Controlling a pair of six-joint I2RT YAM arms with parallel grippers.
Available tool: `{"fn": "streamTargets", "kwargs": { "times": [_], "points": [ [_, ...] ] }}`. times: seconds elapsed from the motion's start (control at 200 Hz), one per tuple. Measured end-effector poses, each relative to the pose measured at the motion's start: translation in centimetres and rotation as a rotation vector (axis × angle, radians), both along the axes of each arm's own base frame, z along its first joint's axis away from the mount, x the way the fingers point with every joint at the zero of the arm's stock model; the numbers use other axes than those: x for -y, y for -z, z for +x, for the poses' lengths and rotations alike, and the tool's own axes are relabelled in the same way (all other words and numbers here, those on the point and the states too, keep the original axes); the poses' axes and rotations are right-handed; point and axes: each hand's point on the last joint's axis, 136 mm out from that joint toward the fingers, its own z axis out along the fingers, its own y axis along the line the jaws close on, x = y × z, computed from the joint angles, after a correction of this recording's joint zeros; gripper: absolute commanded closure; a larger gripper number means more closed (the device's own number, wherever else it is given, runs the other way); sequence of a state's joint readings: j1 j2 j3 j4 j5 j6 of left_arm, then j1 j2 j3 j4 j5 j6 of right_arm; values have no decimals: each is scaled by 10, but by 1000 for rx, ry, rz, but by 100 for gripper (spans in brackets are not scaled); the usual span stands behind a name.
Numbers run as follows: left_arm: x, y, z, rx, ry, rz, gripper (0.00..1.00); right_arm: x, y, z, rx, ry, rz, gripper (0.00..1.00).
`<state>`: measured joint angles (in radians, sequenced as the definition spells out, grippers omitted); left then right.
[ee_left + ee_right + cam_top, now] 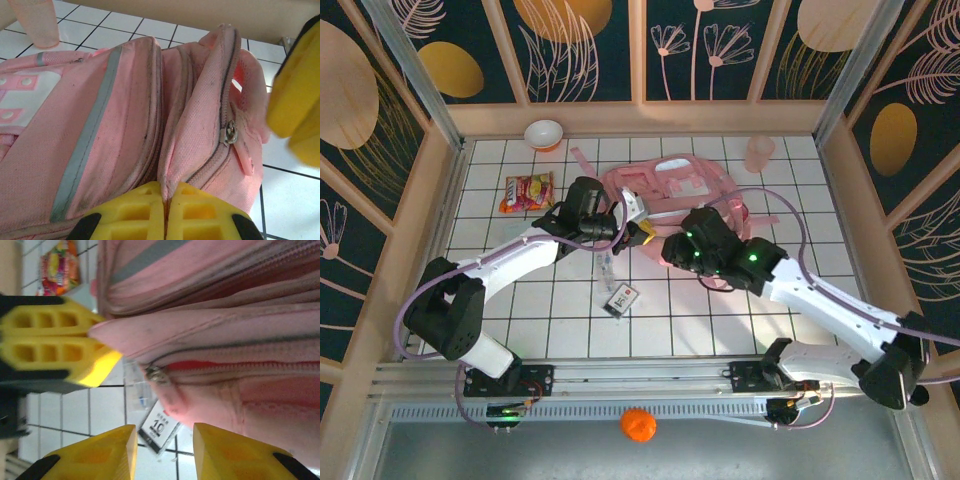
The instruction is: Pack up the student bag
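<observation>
While your left tool grips a fold of the student bag, the zipper pull lies just ahead of your right tool, its jaws partly apart and empty.

Soft pink student bag, grey trim & zip pockets, lies flat, front up, far-centre of tiled table.

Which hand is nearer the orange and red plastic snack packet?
Left. The left hand, pinching the pink fabric backpack, is right of the packet; the right hand sits farther right, beyond it.
</observation>
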<state>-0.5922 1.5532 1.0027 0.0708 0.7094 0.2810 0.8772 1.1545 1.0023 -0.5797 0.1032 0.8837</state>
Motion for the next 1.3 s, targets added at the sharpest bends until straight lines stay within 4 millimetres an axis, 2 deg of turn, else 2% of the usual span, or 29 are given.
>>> {"fn": "streamTargets", "kwargs": {
  "times": [0.14, 0.19, 0.365, 0.505, 0.646, 0.731, 0.806, 1.021, 1.126, 1.301],
  "points": [
    [0, 0, 0, -3, -1, -1, 100, 1, 15, 9, -11, 43, -48, 69],
    [0, 0, 0, -5, -2, -1, 100, 1, 15, 12, -2, 52, -53, 73],
    [0, 0, 0, -5, -3, -2, 100, -1, 11, 20, 36, 67, -46, 74],
    [0, 0, 0, -5, -3, -2, 100, -3, 8, 25, 60, 58, -44, 84],
    [0, 0, 0, -5, -3, -1, 100, -4, 11, 28, 63, 48, -61, 83],
    [0, 0, 0, -5, -3, -2, 100, -3, 11, 30, 69, 45, -67, 76],
    [0, -1, 1, -1, -3, -4, 100, -2, 11, 32, 70, 48, -71, 75],
    [0, -1, 1, -12, -10, -8, 100, -1, 15, 37, 77, 66, -89, 89],
    [1, -3, 3, -8, -17, -13, 100, 1, 13, 41, 88, 85, -93, 90],
    [0, -6, 7, 5, -28, -22, 100, -5, 6, 45, 127, 50, -86, 81]
  ]
}}
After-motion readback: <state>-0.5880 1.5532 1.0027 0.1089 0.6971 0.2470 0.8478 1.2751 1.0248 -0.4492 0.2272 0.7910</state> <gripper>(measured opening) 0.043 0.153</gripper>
